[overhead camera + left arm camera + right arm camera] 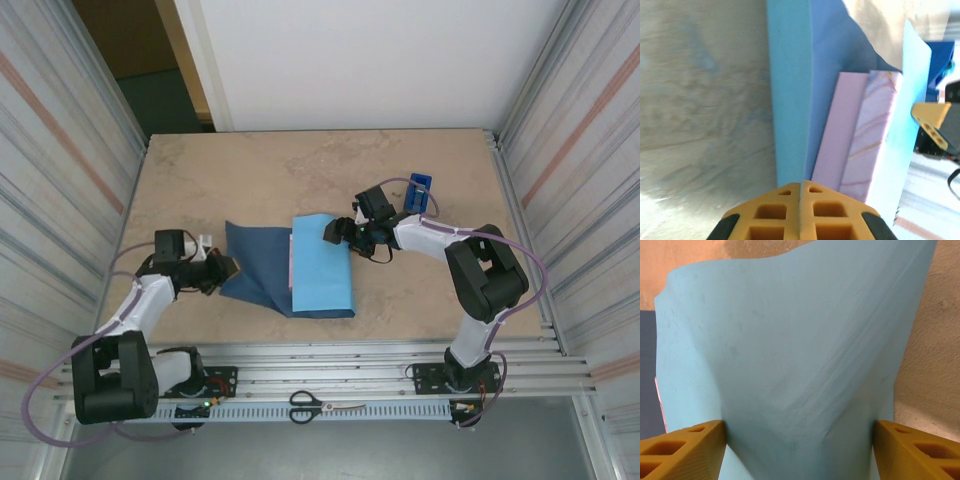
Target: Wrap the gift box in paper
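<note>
1. The paper point(256, 266) lies mid-bench point(250, 170), navy face up on its left half.
2. Its right part is folded over as a sky-blue flap point(322, 266) that covers the box point(291, 260). From above, the box shows as a thin pink strip at the flap's left edge.
3. The left claw point(222, 268) sits at the paper's left edge. In its wrist view, the left claw point(800, 190) has its fingers pressed together, and the paper's point(790, 90) edge runs straight into the tips, so it looks pinched there.
4. In that same view the sheet rises with its sky-blue underside showing. The box point(855, 135) stands just behind it, its pink marbled side visible and the flap beyond it.
5. The right claw point(338, 233) is at the flap's far right corner. In its wrist view, the right claw point(800, 440) is spread wide, with the flap point(795, 340) bulging up between the two fingers and meeting both. It straddles the flap and clamps it.
6. A finger of the right claw point(931, 117) shows past the box from the left wrist.
7. A blue dispenser point(419, 193) stands on the bench behind the right claw, well apart from the paper.
8. Scissors point(325, 406) lie on the rail between the arm bases.
</note>
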